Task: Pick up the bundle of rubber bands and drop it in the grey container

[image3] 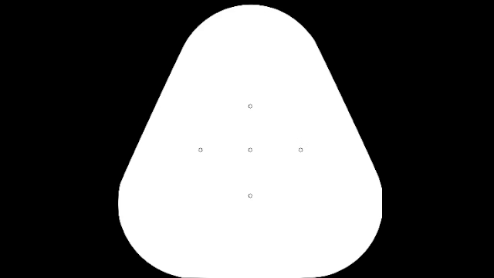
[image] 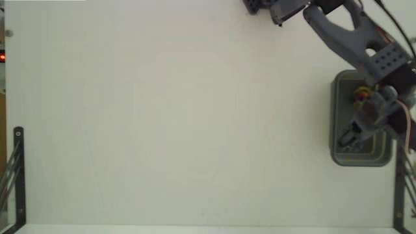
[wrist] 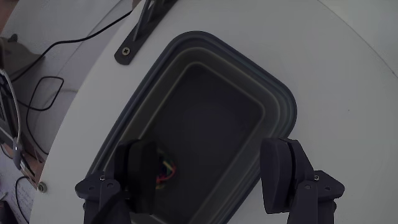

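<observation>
The grey container point(image: 337, 117) stands at the right edge of the white table in the fixed view, and my arm reaches down over it from the top right. My gripper point(image: 354, 133) hangs above its inside. In the wrist view the gripper point(wrist: 211, 152) is open, its two dark fingers point(wrist: 283, 165) wide apart over the container point(wrist: 273, 93). The bundle of rubber bands point(wrist: 166, 171), yellow with some red, shows right beside the left finger's inner face, low inside the container. It appears as a yellow clump point(image: 361, 94) near the container's far end. I cannot tell whether it touches the finger.
Black metal brackets stand at the table's left point(image: 16, 169) and right point(image: 398, 188) front edges. One bracket point(wrist: 140, 31) lies just beyond the container in the wrist view. Cables point(wrist: 43, 81) run off the table's edge there.
</observation>
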